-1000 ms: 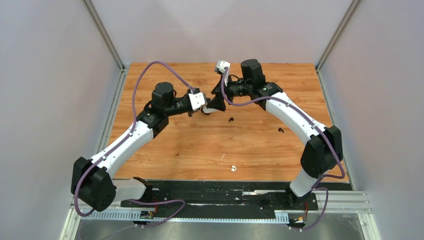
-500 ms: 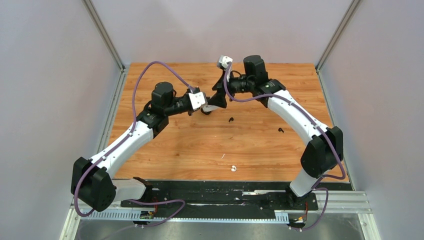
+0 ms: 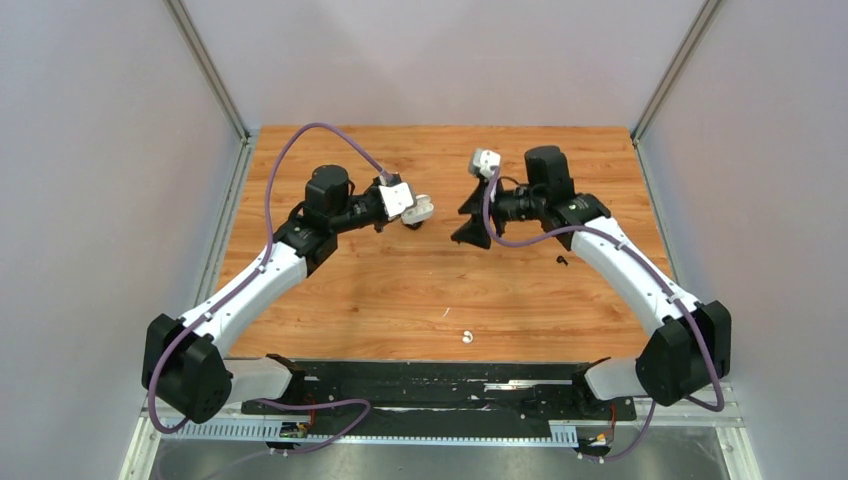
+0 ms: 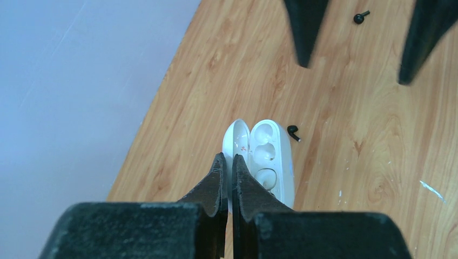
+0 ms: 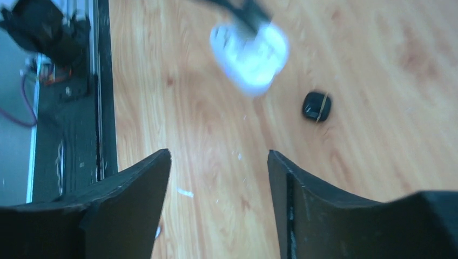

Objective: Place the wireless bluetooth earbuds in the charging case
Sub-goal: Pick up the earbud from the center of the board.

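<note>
Lying loose on the surface (image 3: 350, 300), none of the buds I can see is seated. One white bud (image 3: 466, 337) rests near the front edge, and two black buds (image 4: 293, 132) lie further back, well apart from each other. A second white one is not visible.

The case (image 4: 267, 156) is white and open, and both its sockets look empty. The left pincer (image 4: 227, 162) is closed on the case's thin lid and seems to hold it well above the wood. The right pincer (image 5: 219, 154) hangs beside it, spread wide and gripping nothing.

The risks come mostly from that grip. Since only the lid is pinched, pressing a bud into a socket could swing the body on its hinge or pull it free. The buds are tiny against the wide fingers, so an off-centre close could flick one away or trap it stem-first, at the wrong angle for its socket. The right pincer also hangs nearer the black buds, which probably belong to another case.
</note>
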